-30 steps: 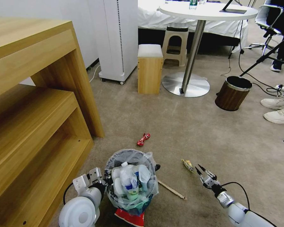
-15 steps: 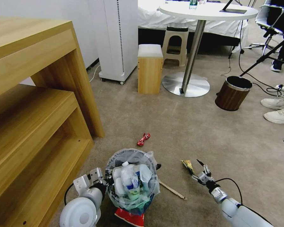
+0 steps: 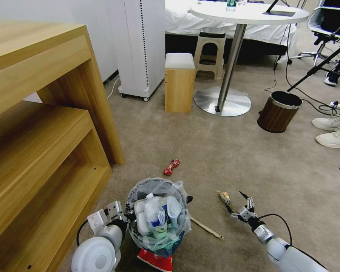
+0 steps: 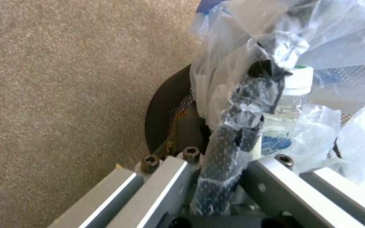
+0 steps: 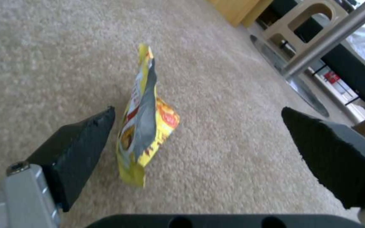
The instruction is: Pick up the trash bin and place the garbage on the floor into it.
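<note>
The bin (image 3: 157, 217), nearly full, hangs by its rim in the clamped left gripper (image 3: 115, 212). The right gripper (image 3: 239, 206), spread wide, straddles a yellow wrapper (image 5: 145, 120); a red wrapper (image 3: 171, 166) and stick (image 3: 206, 227) remain on the floor (image 3: 215, 158).

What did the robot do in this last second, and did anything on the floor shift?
The right hand dropped lower and slid toward the yellow snack wrapper, turning so its open fingers now straddle it; nothing is gripped yet. The left hand kept its clamp on the trash bin. The red wrapper and wooden stick lie unmoved.
</note>
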Robot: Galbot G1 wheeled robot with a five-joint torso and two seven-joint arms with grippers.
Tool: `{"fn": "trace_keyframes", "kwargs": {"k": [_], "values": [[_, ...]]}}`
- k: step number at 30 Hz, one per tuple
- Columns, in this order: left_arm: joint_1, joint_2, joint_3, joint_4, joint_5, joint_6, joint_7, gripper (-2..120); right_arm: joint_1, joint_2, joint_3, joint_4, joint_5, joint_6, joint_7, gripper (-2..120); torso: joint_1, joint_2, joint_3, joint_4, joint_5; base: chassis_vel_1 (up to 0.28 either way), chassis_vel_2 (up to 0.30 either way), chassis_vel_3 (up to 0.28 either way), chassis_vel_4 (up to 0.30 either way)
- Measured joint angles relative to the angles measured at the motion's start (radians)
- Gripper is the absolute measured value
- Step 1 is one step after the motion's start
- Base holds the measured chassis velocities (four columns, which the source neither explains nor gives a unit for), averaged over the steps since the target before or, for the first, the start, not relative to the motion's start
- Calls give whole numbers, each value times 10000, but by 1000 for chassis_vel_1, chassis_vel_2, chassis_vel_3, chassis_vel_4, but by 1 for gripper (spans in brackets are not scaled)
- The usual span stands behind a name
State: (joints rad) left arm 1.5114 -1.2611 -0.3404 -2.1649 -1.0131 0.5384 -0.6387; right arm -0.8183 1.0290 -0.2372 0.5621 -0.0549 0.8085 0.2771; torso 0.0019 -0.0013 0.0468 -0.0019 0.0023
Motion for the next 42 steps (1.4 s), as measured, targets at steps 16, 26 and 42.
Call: {"fn": "trace_keyframes", "kwargs": {"k": [16, 26, 42], "values": [[57, 6, -63, -84, 1, -99, 37, 0, 616, 859, -193, -848, -158, 0, -48, 100, 0, 0, 0, 1, -3, 0, 0, 0, 0], [17, 11, -23, -99, -45, -106, 46, 0, 795, 1112, -135, -1557, -249, 0, -31, 73, 0, 0, 0, 0, -1, 0, 0, 0, 0], [78, 40, -25, -262, -60, -169, 73, 0, 649, 1248, -80, -1633, -374, 0, -9, 18, 0, 0, -1, 1, 0, 0, 0, 0, 0]]}}
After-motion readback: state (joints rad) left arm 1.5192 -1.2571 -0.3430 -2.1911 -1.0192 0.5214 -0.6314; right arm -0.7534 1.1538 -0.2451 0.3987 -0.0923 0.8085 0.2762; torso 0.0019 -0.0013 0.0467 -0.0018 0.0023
